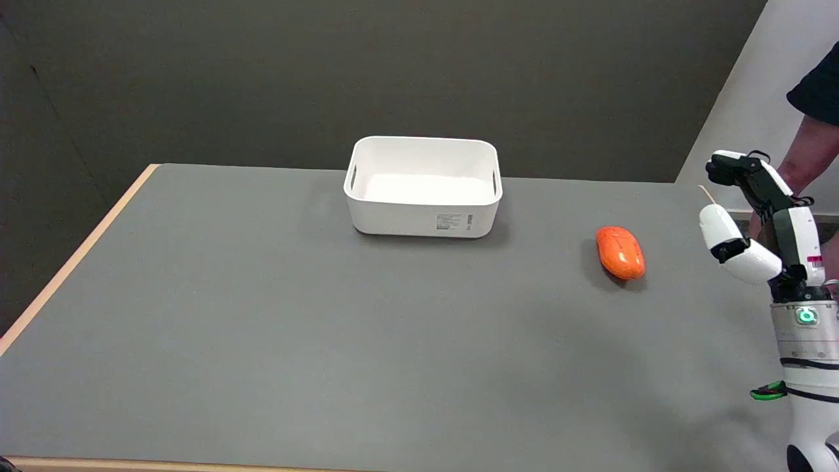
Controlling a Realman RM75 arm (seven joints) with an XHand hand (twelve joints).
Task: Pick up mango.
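Because the mango (620, 252) lies loose on the grey surface (262, 328), right of the white bin (423, 219), while the right hand (754, 223) hangs raised beside it with fingers (718, 226) spread on nothing (a smooth, rounded fruit), an off-centre grasp could roll it away.

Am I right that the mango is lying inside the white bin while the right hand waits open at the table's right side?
Not quite: the head view shows the mango on the table, right of the white bin. The right hand is open at the right side.
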